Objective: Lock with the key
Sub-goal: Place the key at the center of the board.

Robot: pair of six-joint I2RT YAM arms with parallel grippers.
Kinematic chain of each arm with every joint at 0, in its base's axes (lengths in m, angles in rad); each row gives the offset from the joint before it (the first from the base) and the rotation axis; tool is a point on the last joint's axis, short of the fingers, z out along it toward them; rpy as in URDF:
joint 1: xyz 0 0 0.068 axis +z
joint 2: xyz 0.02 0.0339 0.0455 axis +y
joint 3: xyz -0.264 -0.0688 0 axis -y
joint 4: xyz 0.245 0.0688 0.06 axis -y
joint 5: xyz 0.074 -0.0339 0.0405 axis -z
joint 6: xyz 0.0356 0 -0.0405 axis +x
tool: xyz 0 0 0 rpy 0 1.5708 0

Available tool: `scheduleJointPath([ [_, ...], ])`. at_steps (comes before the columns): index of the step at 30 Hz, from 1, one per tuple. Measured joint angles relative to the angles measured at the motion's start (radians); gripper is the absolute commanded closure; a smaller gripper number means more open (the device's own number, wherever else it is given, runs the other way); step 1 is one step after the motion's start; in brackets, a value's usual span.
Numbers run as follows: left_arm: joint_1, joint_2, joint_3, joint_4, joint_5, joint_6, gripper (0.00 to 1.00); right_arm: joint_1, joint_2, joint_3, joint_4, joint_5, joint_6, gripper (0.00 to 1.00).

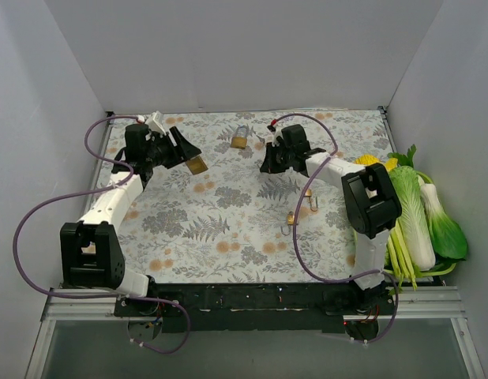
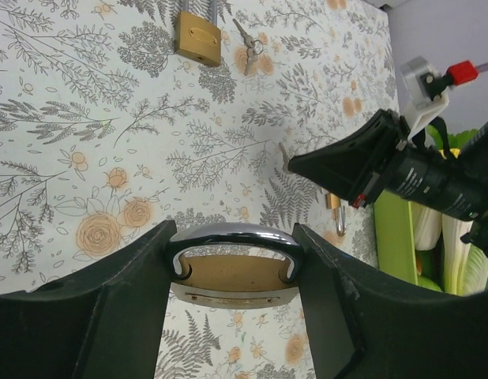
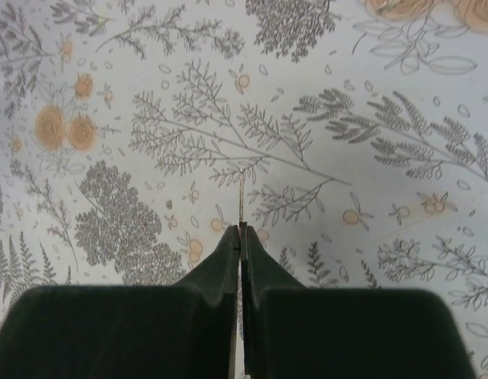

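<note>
Two arms, left arm (image 1: 110, 201) and right arm (image 1: 327, 167): white links, black joint housings. Purple cables (image 1: 307, 115) loop off each (red plug (image 2: 463, 73) at one wrist). Fingers (image 3: 216, 264) matte black, wedge-shaped.

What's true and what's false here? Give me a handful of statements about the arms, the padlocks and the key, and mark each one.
1. The left fingers hold a large brass padlock with a steel shackle. True.
2. The right fingers stand wide open and empty. False: they are shut on a thin silver metal key.
3. The key is already inside the held padlock. False: a clear gap separates them.
4. A second brass padlock lies on the floral cloth, farther back. True.
5. Green leafy vegetables lie at the table's left edge. False: they lie at its right edge.
</note>
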Motion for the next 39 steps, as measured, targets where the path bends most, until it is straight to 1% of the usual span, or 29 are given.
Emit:
scheduleJointPath([
  [8, 0.000, 0.032, 0.007, -0.038, 0.002, 0.068, 1.00, -0.045, 0.113, 0.105, 0.066, -0.021, 0.034, 0.99],
  [13, -0.016, 0.142, 0.051, -0.041, -0.003, 0.095, 1.00, -0.064, 0.167, 0.123, 0.077, -0.023, 0.048, 0.99],
  [18, -0.072, 0.264, 0.117, -0.038, -0.029, 0.114, 1.00, -0.067, 0.214, 0.148, 0.086, -0.027, 0.049, 0.98],
  [20, -0.101, 0.303, 0.142, -0.035, -0.040, 0.122, 1.00, -0.067, 0.220, 0.149, 0.088, -0.029, 0.054, 0.88],
  [21, -0.114, 0.321, 0.155, -0.035, -0.045, 0.127, 1.00, -0.067, 0.221, 0.149, 0.088, -0.030, 0.060, 0.77],
  [23, -0.137, 0.362, 0.190, -0.032, -0.055, 0.134, 1.00, -0.068, 0.222, 0.149, 0.089, -0.030, 0.077, 0.70],
  [26, -0.167, 0.427, 0.249, -0.023, -0.067, 0.144, 1.00, -0.071, 0.222, 0.149, 0.089, -0.029, 0.098, 0.66],
  [29, -0.184, 0.488, 0.301, -0.015, -0.076, 0.154, 1.00, -0.081, 0.222, 0.149, 0.088, -0.029, 0.114, 0.54],
  [30, -0.191, 0.514, 0.320, -0.011, -0.076, 0.158, 1.00, -0.085, 0.222, 0.149, 0.087, -0.029, 0.119, 0.46],
  [31, -0.198, 0.539, 0.340, -0.006, -0.077, 0.163, 1.00, -0.087, 0.222, 0.149, 0.087, -0.029, 0.124, 0.42],
  [32, -0.203, 0.565, 0.359, 0.000, -0.080, 0.166, 1.00, -0.089, 0.222, 0.149, 0.087, -0.028, 0.129, 0.36],
  [35, -0.222, 0.646, 0.420, 0.005, -0.084, 0.176, 1.00, -0.097, 0.222, 0.150, 0.102, -0.037, 0.132, 0.32],
  [39, -0.240, 0.712, 0.489, 0.009, -0.087, 0.180, 1.00, -0.100, 0.219, 0.149, 0.106, -0.042, 0.126, 0.30],
])
